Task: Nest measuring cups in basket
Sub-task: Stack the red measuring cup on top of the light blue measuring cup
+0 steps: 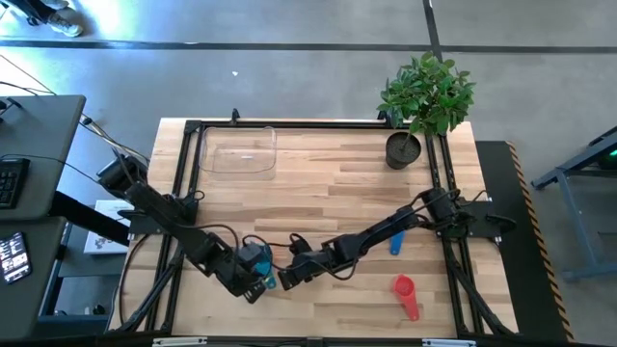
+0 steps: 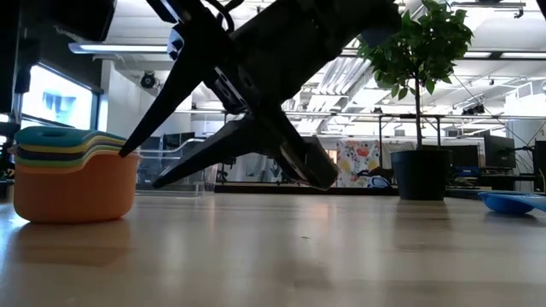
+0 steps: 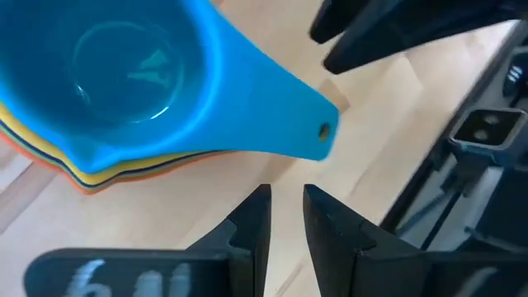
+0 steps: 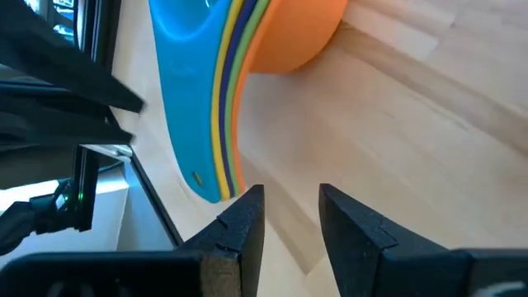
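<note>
A nested stack of measuring cups (image 1: pixel 254 259) stands on the table near its near edge, orange at the bottom (image 2: pixel 75 192) and light blue on top (image 3: pixel 124 70). Its handles (image 4: pixel 210 124) fan out together. My left gripper (image 3: pixel 285 219) is open by a narrow gap just short of the light blue handle's end (image 3: pixel 318 136). My right gripper (image 4: pixel 290 210) is open too, close beside the handle ends, coming from the table's right. A red cup (image 1: pixel 405 292) and a blue cup (image 1: pixel 395 244) lie apart on the wood. The clear basket (image 1: pixel 239 150) sits at the far left.
A dark round pot with a green plant (image 1: pixel 404 149) stands at the far right corner. A black frame rail (image 1: pixel 183 173) runs along the table's sides. Bare wood (image 1: pixel 328 183) lies between the stack and the basket.
</note>
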